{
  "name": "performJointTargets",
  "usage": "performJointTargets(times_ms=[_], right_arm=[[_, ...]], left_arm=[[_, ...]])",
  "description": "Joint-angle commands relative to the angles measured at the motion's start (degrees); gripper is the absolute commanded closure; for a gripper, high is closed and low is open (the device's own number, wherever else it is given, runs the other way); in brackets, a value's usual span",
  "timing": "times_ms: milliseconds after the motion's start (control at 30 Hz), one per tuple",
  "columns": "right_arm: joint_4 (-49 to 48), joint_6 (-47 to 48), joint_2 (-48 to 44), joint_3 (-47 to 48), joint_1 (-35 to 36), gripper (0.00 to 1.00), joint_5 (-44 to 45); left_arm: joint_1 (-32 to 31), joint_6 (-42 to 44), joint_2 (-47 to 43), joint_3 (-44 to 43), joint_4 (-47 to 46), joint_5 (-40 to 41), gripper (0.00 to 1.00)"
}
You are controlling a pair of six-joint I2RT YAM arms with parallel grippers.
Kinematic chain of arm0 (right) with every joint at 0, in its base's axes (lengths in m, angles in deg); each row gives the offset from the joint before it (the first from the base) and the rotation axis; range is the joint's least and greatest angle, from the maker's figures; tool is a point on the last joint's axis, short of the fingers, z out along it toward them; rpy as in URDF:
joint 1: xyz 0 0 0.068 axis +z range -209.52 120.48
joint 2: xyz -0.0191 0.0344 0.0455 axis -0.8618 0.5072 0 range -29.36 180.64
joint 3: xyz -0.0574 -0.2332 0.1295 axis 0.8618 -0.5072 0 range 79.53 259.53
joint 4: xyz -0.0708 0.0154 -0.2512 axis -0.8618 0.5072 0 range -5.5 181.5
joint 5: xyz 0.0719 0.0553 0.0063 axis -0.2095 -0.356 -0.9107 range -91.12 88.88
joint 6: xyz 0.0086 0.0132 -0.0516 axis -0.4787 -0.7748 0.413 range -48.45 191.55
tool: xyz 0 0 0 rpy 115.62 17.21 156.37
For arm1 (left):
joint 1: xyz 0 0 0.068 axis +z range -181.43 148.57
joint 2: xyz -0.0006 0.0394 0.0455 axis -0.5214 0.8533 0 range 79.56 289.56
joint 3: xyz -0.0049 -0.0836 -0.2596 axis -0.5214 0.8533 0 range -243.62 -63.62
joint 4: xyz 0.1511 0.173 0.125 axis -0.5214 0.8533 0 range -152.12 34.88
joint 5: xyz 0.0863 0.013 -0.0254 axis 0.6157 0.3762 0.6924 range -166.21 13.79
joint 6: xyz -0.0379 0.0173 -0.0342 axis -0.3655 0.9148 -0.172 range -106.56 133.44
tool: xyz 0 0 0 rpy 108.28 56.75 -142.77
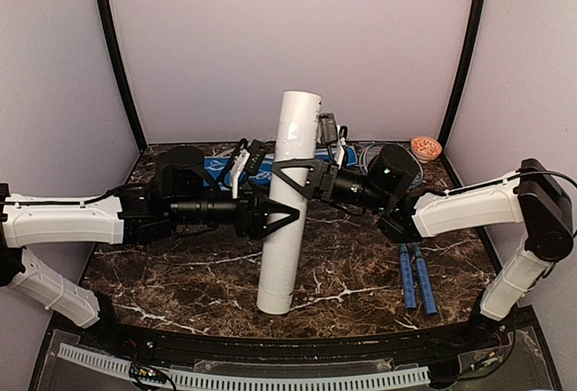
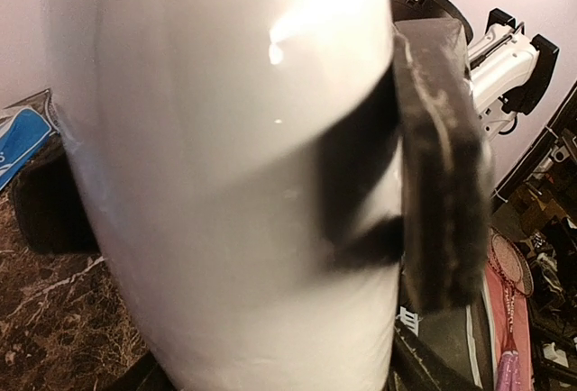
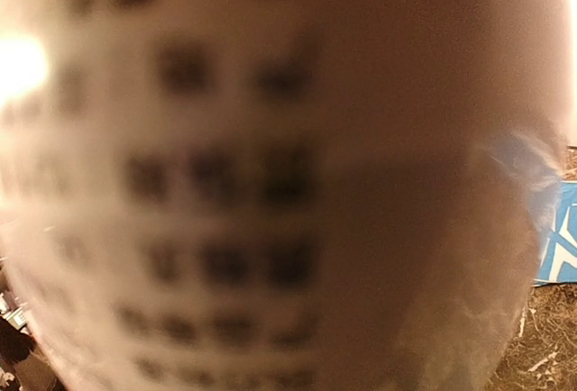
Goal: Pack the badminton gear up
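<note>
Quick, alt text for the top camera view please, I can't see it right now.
A tall white tube is held nearly upright above the table, with the left gripper around it low and the right gripper clamped on it higher. A blue racket cover lies behind; two blue-handled rackets and a small orange bowl sit at the right.

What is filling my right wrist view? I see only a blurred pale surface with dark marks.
Observer: It is the long white tube. The top view shows it nearly upright, a little tilted, with the right gripper closed around it.
Operator: Where is the left gripper?
Observer: The left gripper has its fingers around the same tube, just below the right one. I cannot tell if it presses.
Operator: And the rackets?
Observer: Two blue-handled rackets lie on the table beside the right arm.
</note>
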Motion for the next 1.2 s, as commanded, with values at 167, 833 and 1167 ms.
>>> performJointTargets(times_ms=[167,833,1167], right_arm=[[-4.1,-0.7,-0.1,1.6,0.0,0.36,-1.8],[17.6,9.9,-13.3,-7.8,-6.7,0.01,12.7],[20.8,13.0,-18.1,-12.5,-9.0,0.01,11.4]], left_arm=[[0.1,-0.9,-0.8,0.3,-3.0,-1.9,0.41],[19.0,-4.7,-14.3,3.4,28.9,18.7,0.47],[35.8,-4.3,-7.3,2.7,41.0,29.6,0.46]])
